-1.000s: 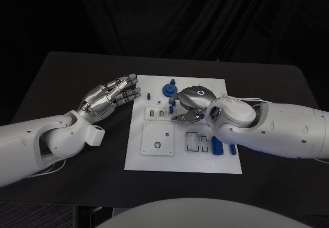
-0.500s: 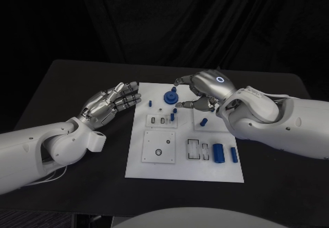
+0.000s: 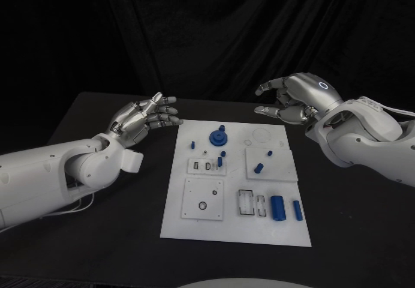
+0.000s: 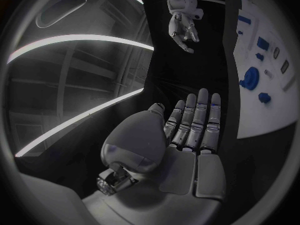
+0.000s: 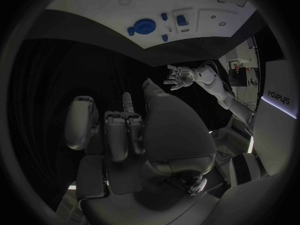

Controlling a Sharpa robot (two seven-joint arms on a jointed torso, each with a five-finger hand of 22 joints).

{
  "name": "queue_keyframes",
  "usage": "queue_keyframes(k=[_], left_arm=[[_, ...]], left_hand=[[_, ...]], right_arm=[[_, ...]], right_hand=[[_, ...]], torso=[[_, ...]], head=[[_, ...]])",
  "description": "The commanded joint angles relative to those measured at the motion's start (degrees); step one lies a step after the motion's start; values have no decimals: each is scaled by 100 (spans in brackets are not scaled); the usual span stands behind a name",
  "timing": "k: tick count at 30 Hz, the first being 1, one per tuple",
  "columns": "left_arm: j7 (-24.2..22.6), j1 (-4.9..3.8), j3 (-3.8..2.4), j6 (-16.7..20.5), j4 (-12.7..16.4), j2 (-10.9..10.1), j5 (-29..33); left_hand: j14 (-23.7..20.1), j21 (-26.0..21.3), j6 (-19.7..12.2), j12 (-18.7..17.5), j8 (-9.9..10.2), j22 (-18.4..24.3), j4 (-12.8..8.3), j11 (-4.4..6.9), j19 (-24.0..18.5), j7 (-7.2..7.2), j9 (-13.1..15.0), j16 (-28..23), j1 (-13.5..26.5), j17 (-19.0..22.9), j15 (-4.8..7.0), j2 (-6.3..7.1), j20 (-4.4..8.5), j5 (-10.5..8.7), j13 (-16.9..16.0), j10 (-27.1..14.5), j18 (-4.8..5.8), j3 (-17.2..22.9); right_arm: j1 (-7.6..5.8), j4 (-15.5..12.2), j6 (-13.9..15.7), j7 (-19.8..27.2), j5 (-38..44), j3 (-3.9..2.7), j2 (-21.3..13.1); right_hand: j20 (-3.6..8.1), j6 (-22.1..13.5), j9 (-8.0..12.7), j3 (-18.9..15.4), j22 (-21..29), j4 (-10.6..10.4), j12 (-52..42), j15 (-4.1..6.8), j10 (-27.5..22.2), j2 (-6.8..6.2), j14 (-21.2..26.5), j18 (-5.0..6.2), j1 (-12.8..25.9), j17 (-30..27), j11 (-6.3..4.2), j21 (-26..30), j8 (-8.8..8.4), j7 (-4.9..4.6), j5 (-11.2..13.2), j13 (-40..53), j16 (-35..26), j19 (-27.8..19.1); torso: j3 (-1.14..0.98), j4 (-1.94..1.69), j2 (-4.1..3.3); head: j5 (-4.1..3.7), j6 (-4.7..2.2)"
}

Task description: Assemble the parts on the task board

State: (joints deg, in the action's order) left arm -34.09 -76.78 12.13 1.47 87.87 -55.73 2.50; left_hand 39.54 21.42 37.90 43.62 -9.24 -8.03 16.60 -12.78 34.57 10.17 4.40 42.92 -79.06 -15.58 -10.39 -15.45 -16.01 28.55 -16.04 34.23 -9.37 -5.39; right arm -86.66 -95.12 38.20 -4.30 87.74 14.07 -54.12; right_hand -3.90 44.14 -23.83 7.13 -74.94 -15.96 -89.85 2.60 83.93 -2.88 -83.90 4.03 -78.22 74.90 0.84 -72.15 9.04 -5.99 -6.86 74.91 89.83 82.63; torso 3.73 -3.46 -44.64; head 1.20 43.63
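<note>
Left hand (image 3: 143,117) flat, fingers apart, empty; right hand (image 3: 294,97) half-curled, empty; task board (image 3: 195,222) between, below.

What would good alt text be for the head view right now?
A white task board lies on a black table with small blue parts on it. The left robot hand hovers beside the board's far left corner, and the right robot hand hovers past its far right corner; both hold nothing.
</note>
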Motion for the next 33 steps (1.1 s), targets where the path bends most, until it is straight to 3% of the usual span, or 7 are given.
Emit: queue_keyframes(k=[1,6,13,15,17,22,33], left_arm=[[845,-201,-4,444,-215,169,-301],[1978,-515,-5,627,-524,463,-1517],[2975,-782,-5,471,-704,837,-3060],[3193,-844,-5,344,-733,962,-3568],[3333,-882,-6,262,-755,1059,-3869],[3742,-937,-6,159,-827,1335,-4718],[4688,-957,-7,-59,-824,1900,-7296]], left_hand=[[69,371,155,891,-104,-191,-9,190,329,76,3,1181,-180,-765,164,85,84,77,-688,67,-80,100],[747,1463,388,2268,-363,-826,30,407,851,186,-16,3408,-203,-2964,387,231,317,38,-2267,173,-91,345],[4113,2844,409,4131,-566,-1837,7,458,948,154,-32,4675,-186,-6637,442,419,471,-756,-6059,3624,-15,440],[4792,3426,356,4257,-607,-2270,-19,471,976,143,-34,4715,-277,-7232,450,418,497,-1443,-6376,3977,14,480],[4419,5574,197,4148,-754,-5270,-6,441,2531,145,-15,4714,-363,-6972,410,433,587,-1637,-6312,3656,462,487],[5046,6540,363,4638,-1325,-7145,-13,512,4110,76,159,4708,-126,-7442,482,436,626,-1776,-7396,5577,716,369],[5046,6858,856,4638,-1582,-8197,-44,803,5543,-183,610,4708,840,-7442,799,443,690,-2261,-7396,5577,937,-71]], right_arm=[[-16,71,-35,227,-312,2,-68],[15,210,-98,184,-338,8,-137],[90,453,-159,99,-348,10,-126],[131,491,-178,82,-349,10,-135],[161,513,-187,72,-350,10,-138],[231,543,-195,61,-351,10,-131],[297,567,-278,0,-351,10,-182]], right_hand=[[3,63,15,35,-1045,-4,-15,-15,607,77,-610,-49,-41,1510,10,-24,44,-3,-77,1509,17,35],[7,128,24,101,-1030,86,-15,-10,607,127,-610,-38,-243,1510,4,25,80,-1,-435,1509,17,12],[8,129,25,102,-1009,83,-15,-9,607,131,-610,-23,-248,1510,4,100,81,-1,-461,1509,17,-18],[8,135,25,105,-1006,81,-15,-8,607,138,-610,-21,-254,1510,5,109,84,-2,-476,1509,17,-22],[9,142,24,106,-1003,76,-15,-8,607,144,-610,-19,-252,1510,5,120,88,-4,-484,1509,17,-26],[9,157,23,104,-1000,67,-15,-7,607,149,-610,-17,-250,1510,7,130,97,-8,-506,1509,17,-29],[11,169,32,91,-992,27,-15,-7,607,150,-610,-12,-239,1510,10,152,103,-15,-655,1509,17,-32]], torso=[[-42,1,146],[-102,22,324],[-223,73,524],[-287,110,589],[-324,127,622],[-426,184,684],[-567,313,723]], head=[[51,7],[131,124],[215,317],[241,394],[239,430],[230,537],[218,637]])
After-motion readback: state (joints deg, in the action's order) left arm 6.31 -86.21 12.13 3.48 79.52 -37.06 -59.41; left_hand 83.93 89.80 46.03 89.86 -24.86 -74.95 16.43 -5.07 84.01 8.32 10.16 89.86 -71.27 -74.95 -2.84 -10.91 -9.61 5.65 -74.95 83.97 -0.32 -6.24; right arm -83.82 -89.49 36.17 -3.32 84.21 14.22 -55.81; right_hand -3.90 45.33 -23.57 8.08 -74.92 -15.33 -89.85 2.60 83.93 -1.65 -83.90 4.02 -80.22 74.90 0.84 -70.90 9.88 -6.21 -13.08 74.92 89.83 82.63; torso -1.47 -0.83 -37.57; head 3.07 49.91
